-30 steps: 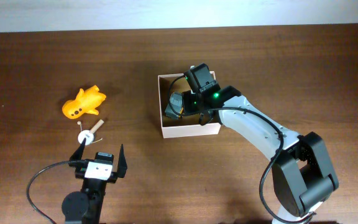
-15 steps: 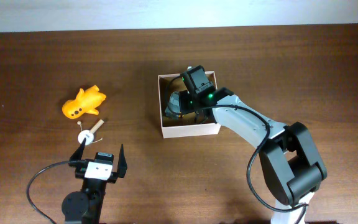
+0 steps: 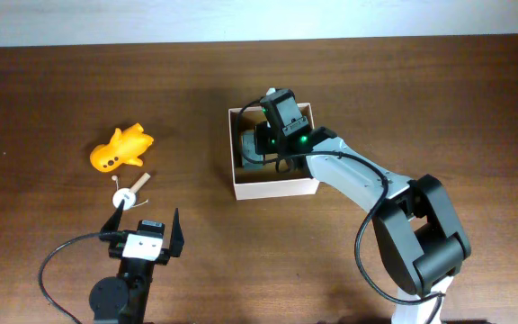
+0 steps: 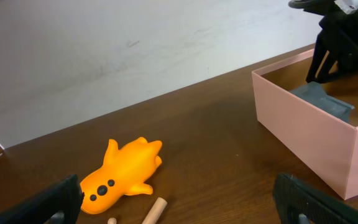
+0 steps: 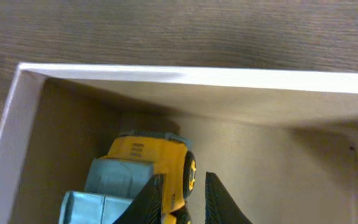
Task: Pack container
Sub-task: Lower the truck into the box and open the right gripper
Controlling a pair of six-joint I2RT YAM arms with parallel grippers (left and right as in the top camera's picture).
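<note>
The container (image 3: 277, 187), a shallow white-walled box with a tan inside, sits at the table's middle; its wall (image 4: 303, 134) shows in the left wrist view and its rim (image 5: 166, 74) in the right wrist view. Inside it lies a yellow and grey toy truck (image 5: 148, 162). My right gripper (image 5: 185, 180) reaches down into the box, part open at the truck's wheel side. In the overhead view the right gripper (image 3: 272, 144) hides part of the truck (image 3: 252, 148). My left gripper (image 3: 145, 219) stands open near the front edge, holding nothing.
An orange animal toy (image 3: 120, 148) lies at the left of the table, also seen as the orange toy (image 4: 126, 168) ahead of the left gripper. A small wooden peg (image 3: 133, 192) with a white tip lies just in front of the left fingers.
The right gripper has shifted slightly left and lower inside the box, and the truck with it now lies flatter by the left wall. The left arm has not moved.
</note>
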